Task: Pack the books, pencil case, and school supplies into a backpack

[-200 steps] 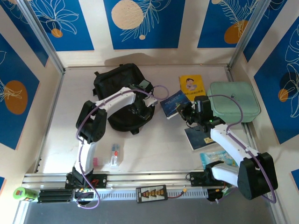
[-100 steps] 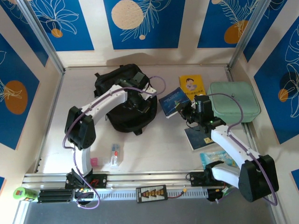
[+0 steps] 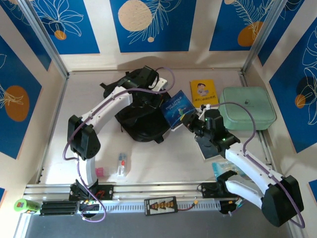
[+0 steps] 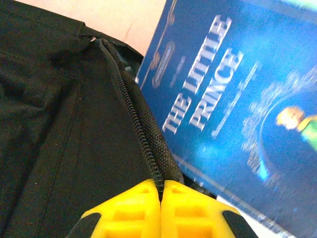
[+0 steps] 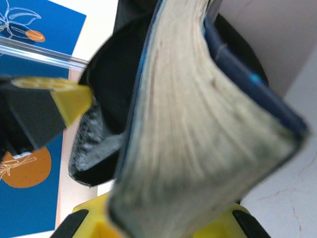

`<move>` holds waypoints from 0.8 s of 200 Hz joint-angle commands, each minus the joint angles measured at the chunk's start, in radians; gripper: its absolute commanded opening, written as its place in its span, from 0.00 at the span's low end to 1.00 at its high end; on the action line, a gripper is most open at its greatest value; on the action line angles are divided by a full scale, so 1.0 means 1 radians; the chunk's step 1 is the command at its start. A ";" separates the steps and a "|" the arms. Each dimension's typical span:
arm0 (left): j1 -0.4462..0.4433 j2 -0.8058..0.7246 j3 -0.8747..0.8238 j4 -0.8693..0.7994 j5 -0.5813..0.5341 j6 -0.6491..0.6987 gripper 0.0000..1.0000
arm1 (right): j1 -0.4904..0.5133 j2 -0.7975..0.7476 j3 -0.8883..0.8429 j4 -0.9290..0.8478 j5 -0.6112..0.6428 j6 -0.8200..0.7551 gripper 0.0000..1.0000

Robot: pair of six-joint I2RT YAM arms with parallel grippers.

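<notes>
The left gripper [image 4: 161, 191] pinches the backpack [image 3: 141, 124] by its zipper edge, the right gripper [image 3: 192, 120] clamps the Little Prince book [image 3: 176, 108], which next needs sliding inside toward nine o'clock.

Two slim robot arms seen from overhead. The left arm [image 3: 106, 105] and the right arm [image 3: 250, 159] both have glossy white links joined by bulky, rounded black joint housings. Each has a black base at the six o'clock edge. A thin purple cable [image 3: 168, 79] loops beside each arm. The left gripper [image 4: 161, 193] has bright yellow moulded fingers [image 4: 131, 210] with rectangular recesses and dark grey outer corners, at six o'clock in its wrist view. The right gripper [image 3: 189, 120] has matching yellow fingers [image 5: 91, 225].
</notes>
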 commanded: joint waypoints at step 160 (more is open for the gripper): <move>0.008 -0.385 -0.512 0.052 0.004 0.227 0.73 | -0.025 0.269 0.126 0.368 -0.215 0.160 0.01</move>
